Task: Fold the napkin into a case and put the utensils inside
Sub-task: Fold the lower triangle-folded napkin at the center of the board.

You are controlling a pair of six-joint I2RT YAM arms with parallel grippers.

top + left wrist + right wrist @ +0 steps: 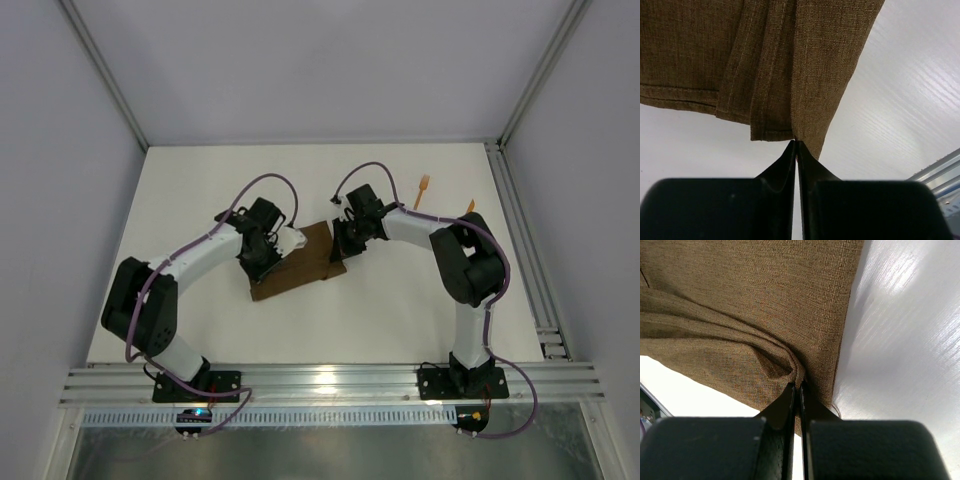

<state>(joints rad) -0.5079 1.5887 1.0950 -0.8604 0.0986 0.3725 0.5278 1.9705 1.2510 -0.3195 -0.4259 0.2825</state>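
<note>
The dark brown napkin (305, 262) lies folded into a layered strip on the white table (400, 310), running diagonally between my two grippers. At the strip's near left end, my left gripper (262, 268) has its jaws closed on a hemmed corner. In the left wrist view the fingertips of the left gripper (797, 144) meet on the edge of the napkin (790, 65). At the far right end, my right gripper (342, 245) (800, 385) is shut on a bunched fold of the napkin (740, 305). The orange fork (422, 190) lies at the back right. The other orange utensil (469, 206) peeks out beside the right arm.
An aluminium rail (330, 380) runs along the near edge by the arm bases. A second rail (522, 250) borders the table's right side. Pale walls enclose the table on the left, back and right.
</note>
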